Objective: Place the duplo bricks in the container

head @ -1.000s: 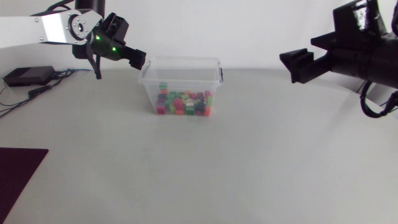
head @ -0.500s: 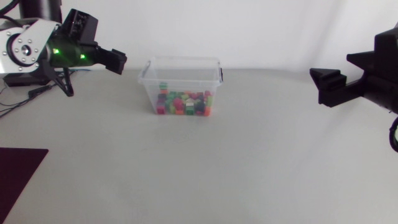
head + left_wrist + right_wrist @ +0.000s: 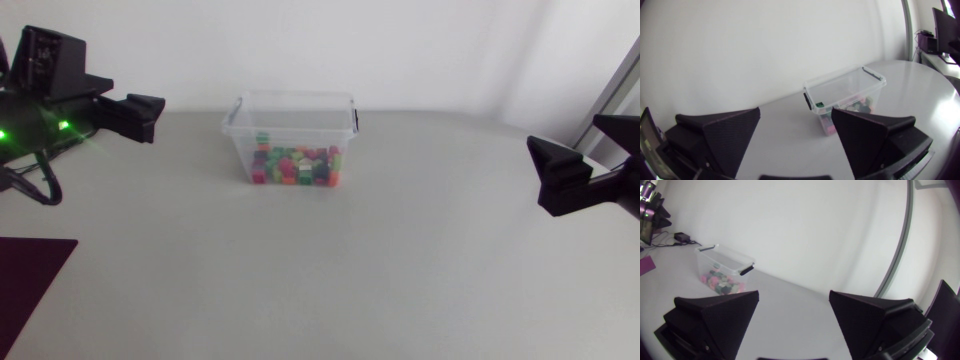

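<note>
- The duplo bricks [image 3: 297, 165] all lie inside the container [image 3: 240, 150]. They form a loose, mixed layer of green, pink, red, orange and yellow across its floor, and we see none loose on the bench [image 3: 400, 270].
- The container is a clear plastic box with its top open. It stands upright toward the far side of the bench, and a black latch [image 3: 356, 118] shows at one short end.
- From the left wrist view, the container [image 3: 845, 92] sits ahead of our left hand [image 3: 796, 112] and shows in the gap between its two fingers. The duplo bricks [image 3: 850, 107] are visible through its wall.
- Our left hand [image 3: 150, 105] hangs above the bench beside the container and well apart from it, with its tips turned toward the box. Its fingers are spread wide and hold nothing.
- Two green lights [image 3: 62, 125] glow on the left arm [image 3: 40, 90], which enters from the side edge.
- Our right hand [image 3: 540, 160] hangs at the opposite side of the bench, well apart from the container, on the right arm [image 3: 620, 185].
- From the right wrist view, the right hand [image 3: 794, 294] is likewise released, with a wide bare gap between its wedges. The container [image 3: 725, 262] and the duplo bricks [image 3: 720, 282] lie far ahead and off to one side.
- A dark maroon mat [image 3: 30, 275] lies flat at the near corner of the bench on the left arm's side, well apart from everything else.
</note>
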